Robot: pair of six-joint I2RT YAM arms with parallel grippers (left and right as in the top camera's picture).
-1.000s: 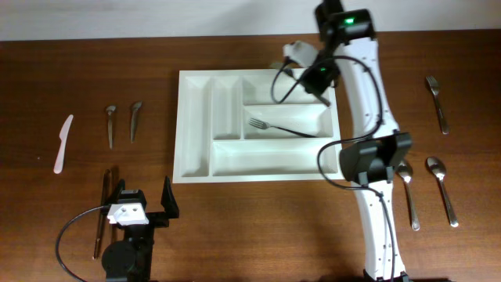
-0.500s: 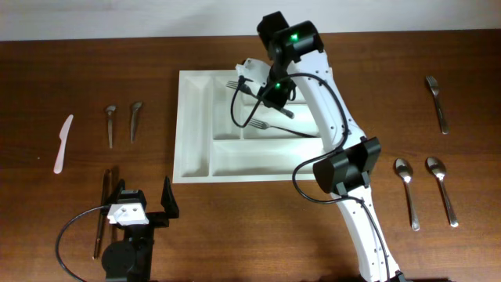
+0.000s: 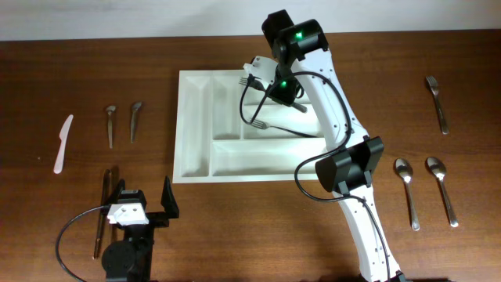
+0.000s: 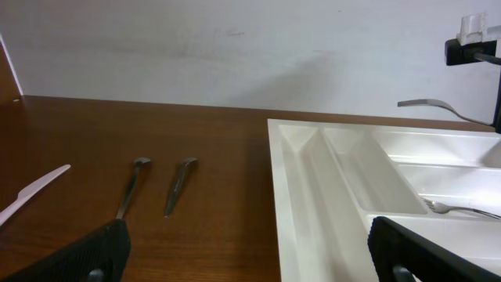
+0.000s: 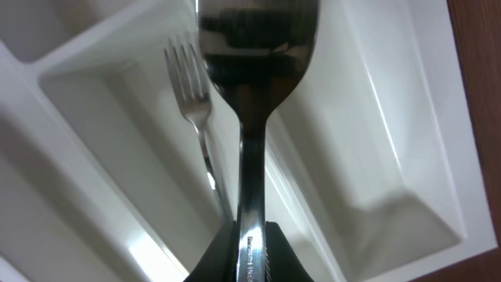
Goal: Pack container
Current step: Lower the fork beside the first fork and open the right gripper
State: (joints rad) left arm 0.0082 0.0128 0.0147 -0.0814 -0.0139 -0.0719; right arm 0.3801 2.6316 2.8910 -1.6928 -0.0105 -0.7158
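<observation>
Container, set at the centre of the table, is judged only partly packed: one fork is laid in the middle long compartment, and a second fork is clamped in the right tool above the tray's 12 o'clock edge. The left tool is parked wide and empty at 7 o'clock. Two spoons and a third fork at 3 o'clock, and a white knife and small utensils at 9 o'clock, are left unpacked.
</observation>
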